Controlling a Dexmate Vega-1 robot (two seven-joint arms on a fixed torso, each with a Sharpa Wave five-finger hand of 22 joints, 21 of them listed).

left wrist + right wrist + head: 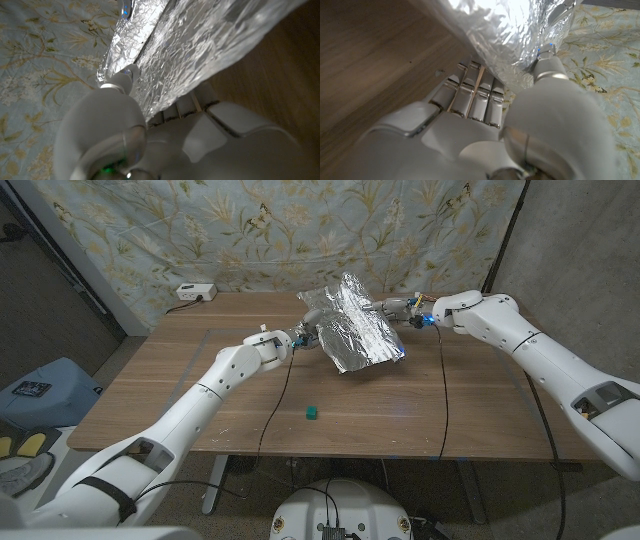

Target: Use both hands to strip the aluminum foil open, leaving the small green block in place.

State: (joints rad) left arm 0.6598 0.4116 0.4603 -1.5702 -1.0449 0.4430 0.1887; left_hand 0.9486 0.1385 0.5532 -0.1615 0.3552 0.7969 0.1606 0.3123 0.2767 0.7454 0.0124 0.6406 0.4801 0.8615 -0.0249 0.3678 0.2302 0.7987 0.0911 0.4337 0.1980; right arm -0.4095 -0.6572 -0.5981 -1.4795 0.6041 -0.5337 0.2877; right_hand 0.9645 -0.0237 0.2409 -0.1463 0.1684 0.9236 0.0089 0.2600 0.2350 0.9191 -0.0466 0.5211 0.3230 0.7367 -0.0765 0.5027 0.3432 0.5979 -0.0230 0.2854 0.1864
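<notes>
- The aluminum foil [357, 322] is held above the far middle of the table [180, 395], stretched as a crumpled sheet between both hands.
- The left hand [305, 335] pinches the left edge; the right hand [398, 308] grips the right edge, fingers closed on it.
- The small green block [312, 413] lies on the table nearer, well apart from the foil.
- Advice: pull both edges apart evenly and slowly, keeping the sheet high, so it neither tears nor brushes the block.

A wooden counter [200, 395] stands before a hanging floral cloth [250, 230] in pale blue. A white power strip [194, 292] lies at the counter's far edge, beyond the left robot hand [308, 332]. Grey carpet [40, 330] covers the floor.
</notes>
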